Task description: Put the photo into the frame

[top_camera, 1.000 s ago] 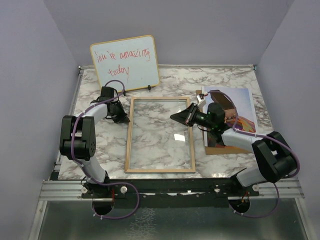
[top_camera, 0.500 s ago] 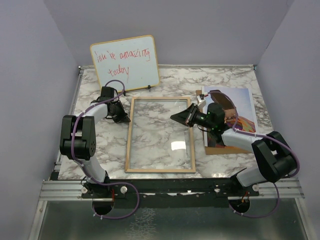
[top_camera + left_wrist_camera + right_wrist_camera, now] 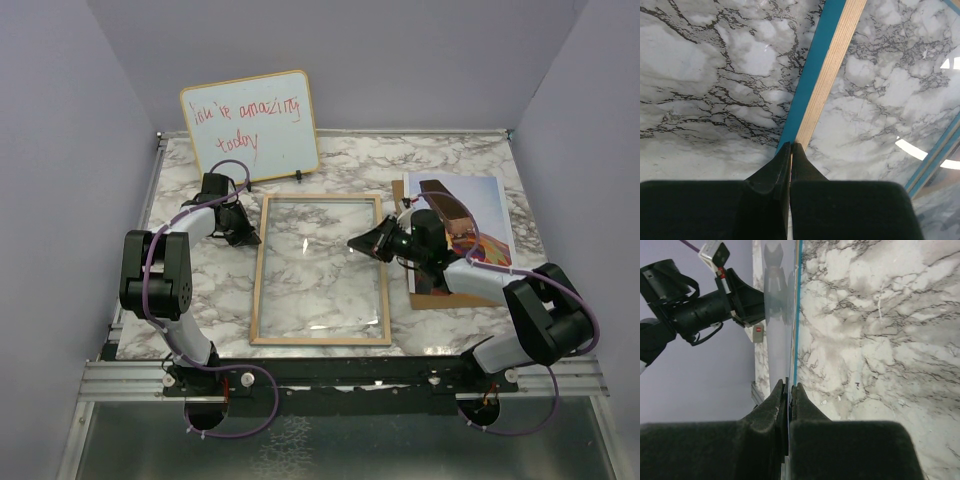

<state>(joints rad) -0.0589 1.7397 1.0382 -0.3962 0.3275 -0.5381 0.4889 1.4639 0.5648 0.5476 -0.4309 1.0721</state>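
Item under inspection: the frame [image 3: 320,341]. It is a thin-railed rectangle with its light wood face up and a clear pane through which the marble table [image 3: 440,150] shows. It lies at mid-table between the two arms. Its long axis runs from the near edge of the table towards the far edge, with the short rails at near and far.

The photo [image 3: 485,215] lies on the table just right of the frame, with its long axis in the same direction. A dark brown patch sits towards its far end. Coloured patches lie nearer, and the right arm crosses its left part.

Left gripper [image 3: 252,238]: the fingers are pressed together with the tips at the frame's left rail.

Right gripper [image 3: 353,243]: the fingers are pressed together and sit over the pane near the right rail.

In neither case can I tell whether the rail is nipped.

View comparison: only the overhead view shows the photo and the whiteboard [image 3: 250,125] with red handwriting at the far left. The left wrist view shows a bright blue side on the frame [image 3: 832,65] beside the wood, which is not seen from above, and the left gripper [image 3: 790,146] meets that rail. The right wrist view shows the frame [image 3: 796,315] as a thin blue line with a pale reflecting strip running up from the right gripper [image 3: 789,387]. The left arm [image 3: 695,315] is visible beyond it.
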